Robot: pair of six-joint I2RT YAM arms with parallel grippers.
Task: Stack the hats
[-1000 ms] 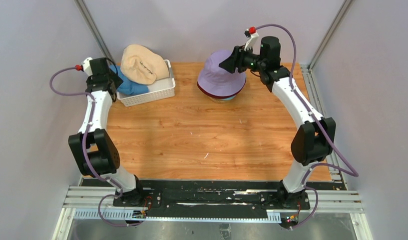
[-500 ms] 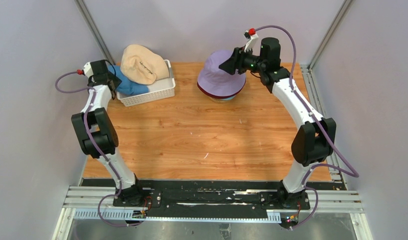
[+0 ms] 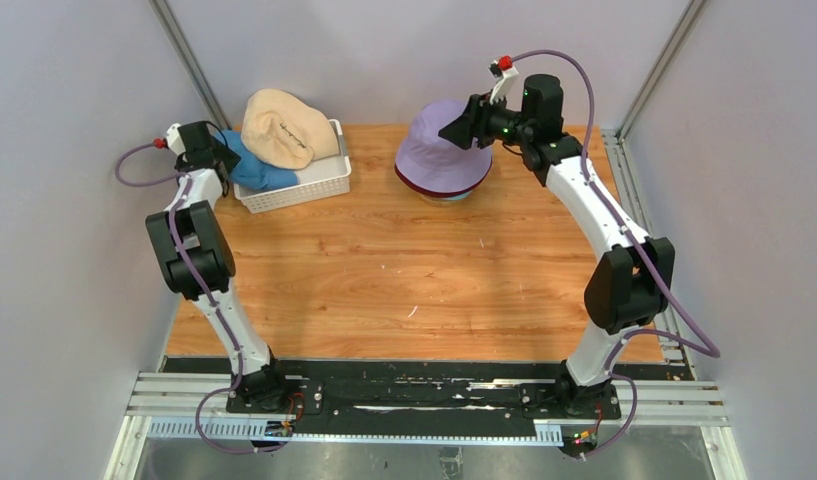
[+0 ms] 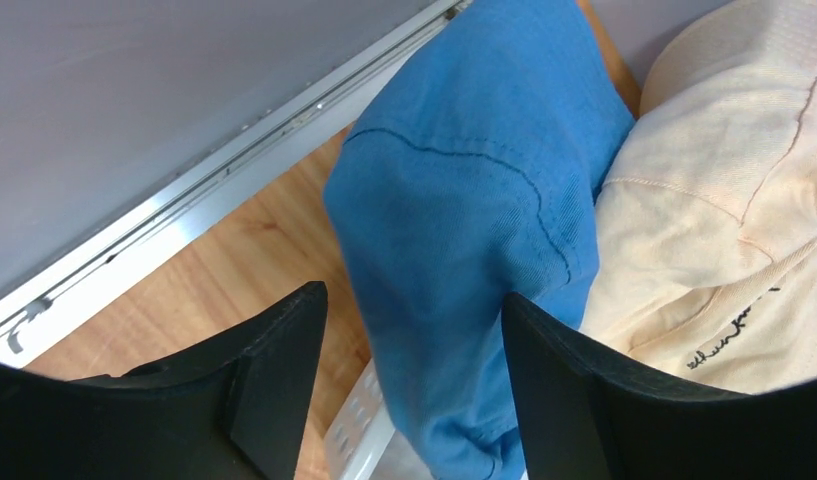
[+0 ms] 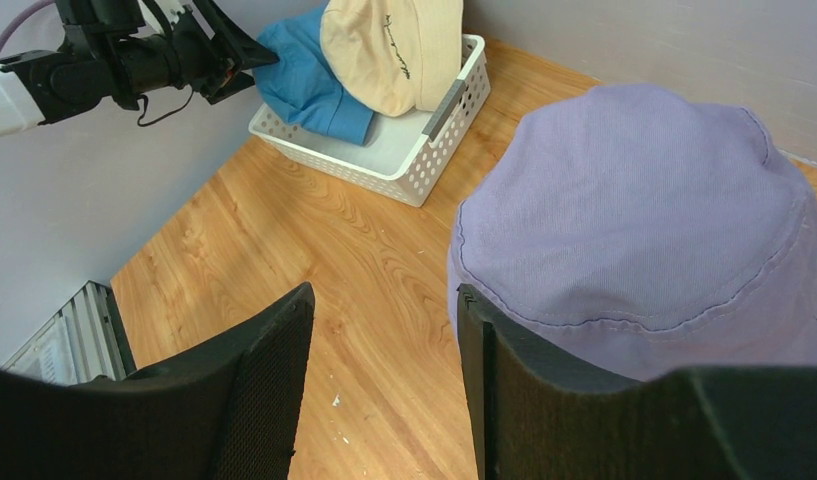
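Lavender hat [image 3: 442, 150]: plain, no print. Dark red hat [image 3: 424, 191]: thin edge under it. Blue hat [image 4: 464, 200]: plain, darker stitch line. Beige hat [image 4: 724, 200]: dark script lettering. Basket [image 3: 306, 186]: white, dotted holes. Tabletop [image 3: 404, 270]: orange wood grain.

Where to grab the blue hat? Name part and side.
Pinch the blue hat by the fold draped over the basket rim, left gripper coming from the left: that fold hangs free, while the beige hat covers its right side.
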